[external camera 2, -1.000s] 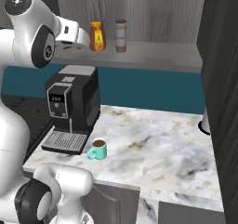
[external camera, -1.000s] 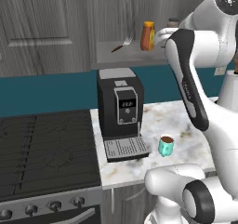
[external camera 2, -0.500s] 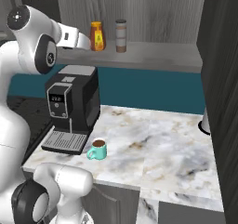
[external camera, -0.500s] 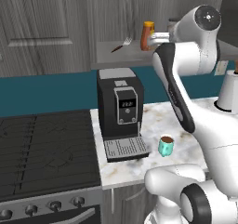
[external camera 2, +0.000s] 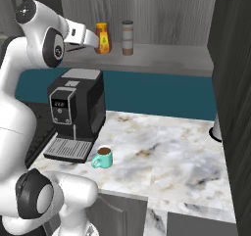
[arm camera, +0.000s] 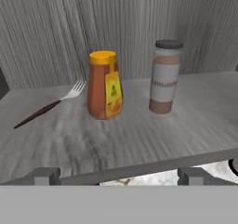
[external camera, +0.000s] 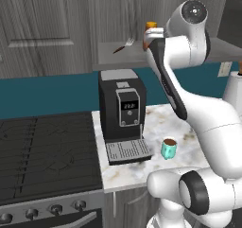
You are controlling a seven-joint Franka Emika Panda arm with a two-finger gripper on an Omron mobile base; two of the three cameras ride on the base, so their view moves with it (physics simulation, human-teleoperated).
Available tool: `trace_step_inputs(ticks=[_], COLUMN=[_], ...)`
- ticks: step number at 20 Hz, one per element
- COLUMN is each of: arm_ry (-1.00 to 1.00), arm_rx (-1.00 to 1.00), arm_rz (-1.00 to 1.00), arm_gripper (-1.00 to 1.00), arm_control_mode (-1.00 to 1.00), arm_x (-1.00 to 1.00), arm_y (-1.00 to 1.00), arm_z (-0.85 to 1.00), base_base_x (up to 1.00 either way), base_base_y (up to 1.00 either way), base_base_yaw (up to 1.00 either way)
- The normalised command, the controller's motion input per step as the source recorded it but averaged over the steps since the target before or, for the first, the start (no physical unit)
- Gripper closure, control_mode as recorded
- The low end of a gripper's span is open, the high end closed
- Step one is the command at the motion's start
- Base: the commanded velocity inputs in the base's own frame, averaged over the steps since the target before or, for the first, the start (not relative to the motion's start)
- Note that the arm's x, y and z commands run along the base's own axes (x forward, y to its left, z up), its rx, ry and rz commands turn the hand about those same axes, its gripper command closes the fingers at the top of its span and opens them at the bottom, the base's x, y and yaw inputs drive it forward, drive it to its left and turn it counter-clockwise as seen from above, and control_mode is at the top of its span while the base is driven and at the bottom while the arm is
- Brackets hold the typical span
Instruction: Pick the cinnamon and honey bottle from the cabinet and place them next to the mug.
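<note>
I am at the open shelf niche of the cabinet (arm camera: 139, 14), looking straight in. The honey bottle (arm camera: 104, 85) stands upright at centre, with the cinnamon (arm camera: 165, 76) at its 3 o'clock, apart from it, and a fork (arm camera: 51, 103) lying at its 9 o'clock. My fingers (arm camera: 119, 175) are spread wide and hold nothing; the tips sit at 6 o'clock, short of the shelf edge. The mug (external camera 2: 103, 157) waits on the marble surface (external camera 2: 186, 152) below, just beside the coffee machine (external camera 2: 73, 113). I judge the honey bottle rigid, fairly light, and smooth enough to slip, so I would close on its broad body below the yellow cap. The slim cinnamon could tip if knocked; grip it mid-body.
</note>
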Motion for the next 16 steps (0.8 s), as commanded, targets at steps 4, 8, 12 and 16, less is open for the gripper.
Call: trace_step_inputs(ticks=[4,8,12,16], arm_ry=[0.0,0.01,0.04,0.0], arm_rx=[0.06,0.04,0.03,0.0], arm_rz=[0.04,0.08,0.11,0.03], arm_gripper=[-1.0,-1.0,-1.0,-1.0], arm_control_mode=[-1.0,-1.0,-1.0,-1.0], arm_x=[0.0,0.01,0.08,0.25], arm_y=[0.0,0.0,0.0,0.0], arm_z=[0.0,0.0,0.0,0.0], base_base_x=[0.0,0.0,0.0,0.0], base_base_y=[0.0,0.0,0.0,0.0], base_base_yaw=[0.0,0.0,0.0,0.0])
